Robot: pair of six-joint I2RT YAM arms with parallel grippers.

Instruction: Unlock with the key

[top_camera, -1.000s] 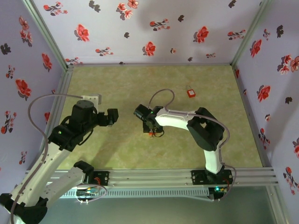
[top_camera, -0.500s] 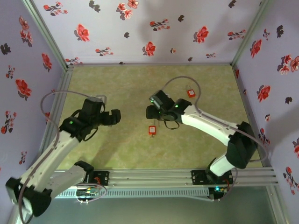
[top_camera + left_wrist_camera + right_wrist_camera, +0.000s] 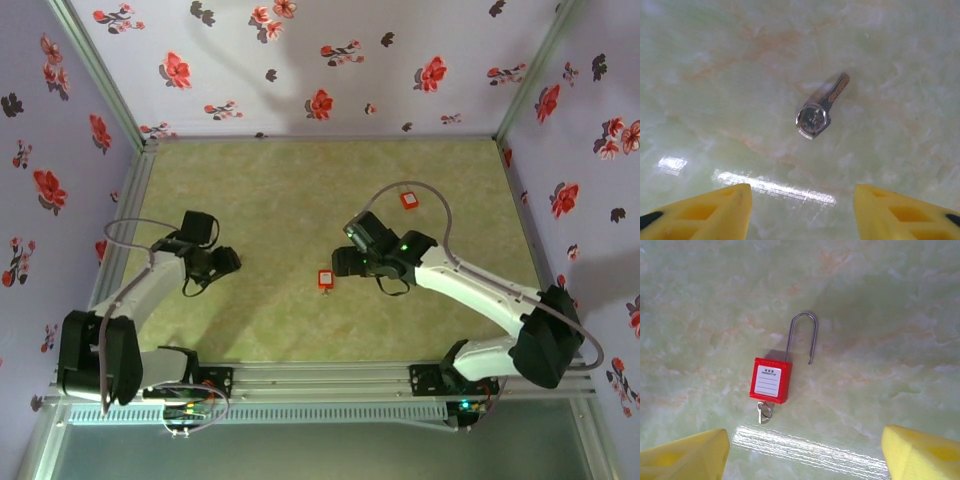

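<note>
Right wrist view looks straight down on the red padlock [image 3: 771,380], which lies flat on the table [image 3: 250,180], label up. Its shackle [image 3: 802,335] has one leg in the body, while the other ends free just beside the body. From this the lock appears to be already sprung. A key [image 3: 764,412] sits in the bottom of the body with its ring resting on the surface, which fits a turn already made.

The right gripper [image 3: 802,435] hangs above the lock with its fingers spread wide. Nothing is between them, and they are clear of both body and key.

From above, the padlock is near the table's middle, just left of the right gripper's tip. The left gripper [image 3: 801,189] is well apart on the left side and points down at a loose key [image 3: 820,110] lying flat. Its fingers are apart and hold nothing. It seems placed to take that key, though the frames do not show whether it matters to the task.

A second red padlock [image 3: 408,200] lies farther back on the right, well clear. Nothing crowds the open lock, but the flowered side walls [image 3: 300,60] stand close to both arms' elbows.
</note>
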